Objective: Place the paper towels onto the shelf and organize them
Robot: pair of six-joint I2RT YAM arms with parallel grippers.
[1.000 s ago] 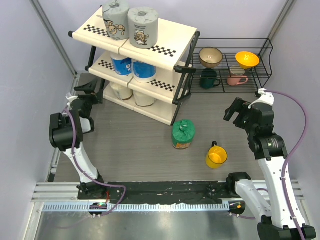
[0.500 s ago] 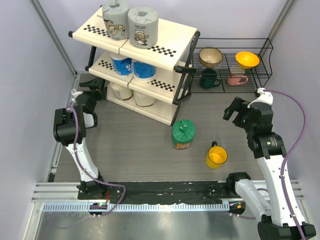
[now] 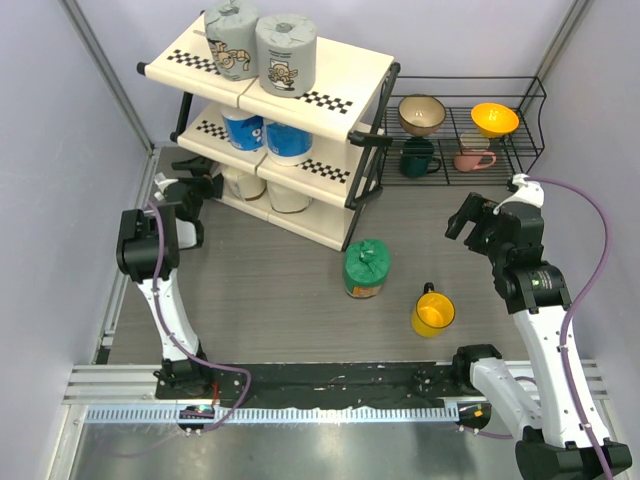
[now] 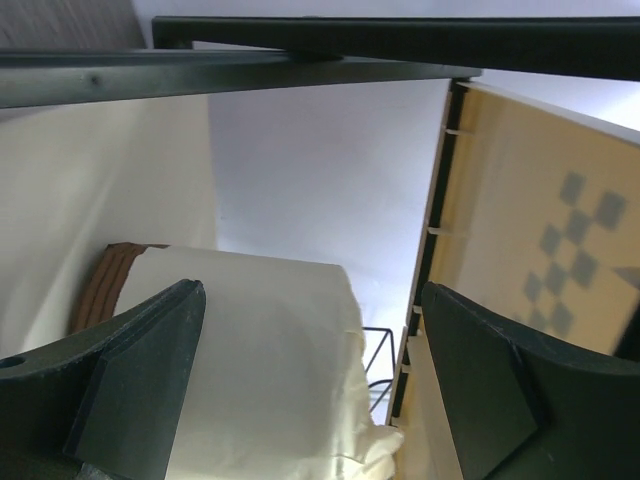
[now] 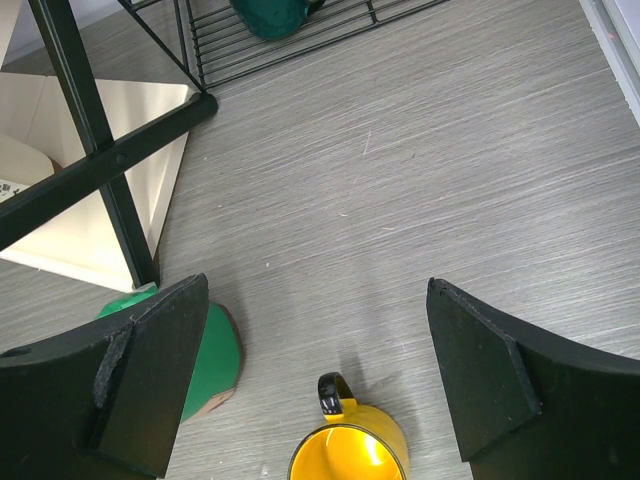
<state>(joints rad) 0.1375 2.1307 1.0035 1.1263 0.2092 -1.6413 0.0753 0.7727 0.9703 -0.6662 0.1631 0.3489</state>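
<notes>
**Claw state.** The left claw (image 3: 203, 180) stood spread wide and gripped nothing. The right claw (image 5: 315, 285) stood equally wide, with the yellow mug and bare table (image 3: 270, 290) showing between its fingers.

**Containers and contents.**
- The shelf (image 3: 350, 80) stood directly ahead of the left claw and held six paper towels in pairs.
- The top tier held two grey rolls (image 3: 231, 40) (image 3: 286, 52), upright and touching.
- The middle tier held two blue-and-white rolls (image 3: 243, 130) (image 3: 288, 142).
- The bottom tier held two cream rolls (image 3: 240, 183) (image 3: 290, 197), level with the left claw.
- In the left wrist view, one cream roll filled the space just beyond the fingertips, with neither finger (image 4: 130, 380) touching it.
- The green roll (image 3: 366, 268) stood upright on the table outside the shelf, near its front corner leg. It lay ahead of the right claw and just off its left finger in the right wrist view.
- The wire rack (image 3: 452, 128) stood beyond the right claw. It held a brown bowl (image 3: 421, 114), an orange bowl (image 3: 495, 119), a green mug (image 3: 420, 157) and a pink mug (image 3: 472, 158).

**Edges and open room.**
- A black frame tube (image 4: 300, 60) of the shelf crossed close above the left claw, and a checkered panel edge ran past its right finger.
- The enclosure wall lay near the left arm's outer side.
- Bare panel showed on the top tier to the right of the grey rolls.
- Open table lay between the right claw and the green roll.
- The yellow mug (image 5: 350, 452) stood below the claw's centre, beside the green roll but apart from it.
</notes>
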